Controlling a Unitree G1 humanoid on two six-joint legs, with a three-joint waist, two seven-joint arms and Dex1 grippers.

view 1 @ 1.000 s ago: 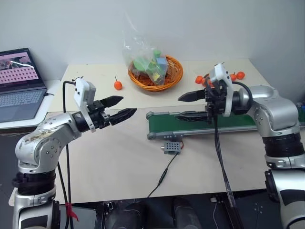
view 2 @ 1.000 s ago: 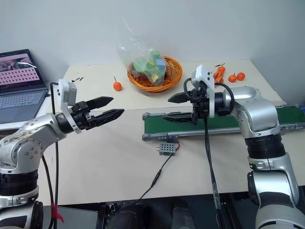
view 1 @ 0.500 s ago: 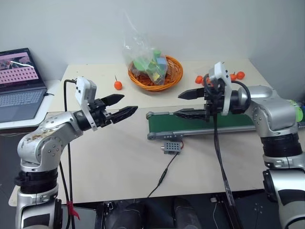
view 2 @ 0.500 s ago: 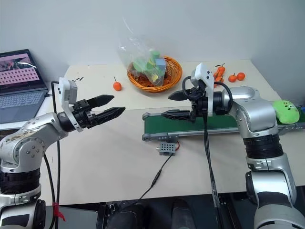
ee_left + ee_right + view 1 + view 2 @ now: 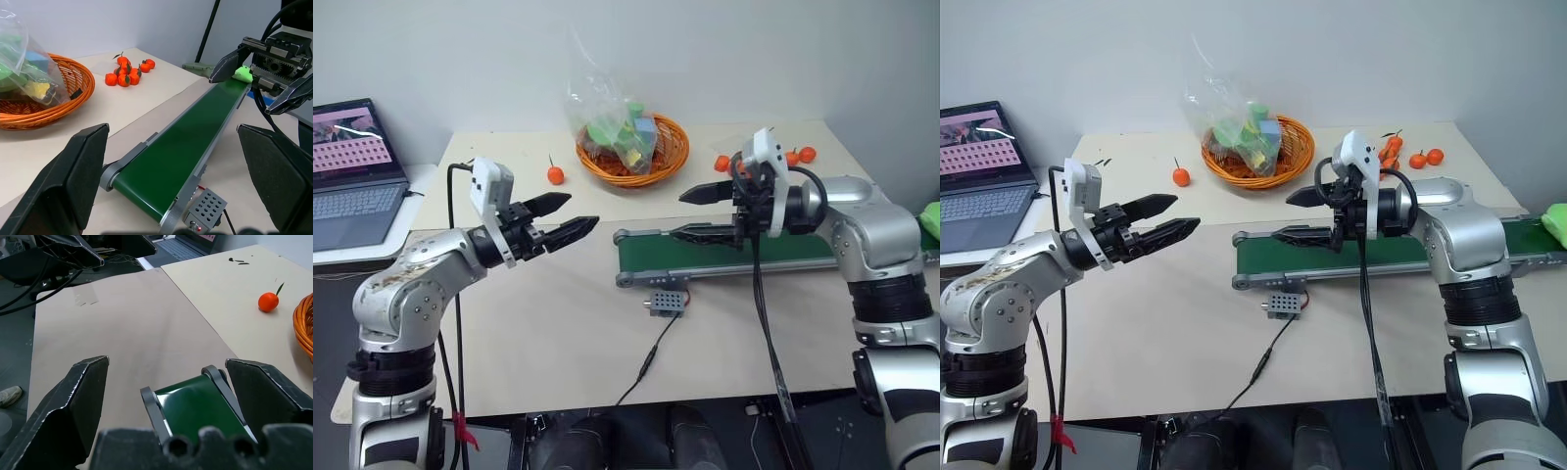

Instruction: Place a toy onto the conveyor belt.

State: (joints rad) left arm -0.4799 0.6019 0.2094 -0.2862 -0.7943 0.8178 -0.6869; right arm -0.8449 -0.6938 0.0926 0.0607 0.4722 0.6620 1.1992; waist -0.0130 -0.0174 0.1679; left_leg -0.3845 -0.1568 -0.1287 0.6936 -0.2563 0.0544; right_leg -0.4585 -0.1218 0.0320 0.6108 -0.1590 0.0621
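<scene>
From the head camera I see the green toy at the far right end of the conveyor belt, about three o'clock from the belt's middle, resting on the dark green surface. My right gripper hangs over the belt's left end with its jaws spread wide and nothing between them. My left gripper floats above the table at nine o'clock from the belt, well apart from it, jaws wide and empty too. At twelve o'clock sits an orange basket holding a plastic bag, and one small orange fruit lies just left of it.
</scene>
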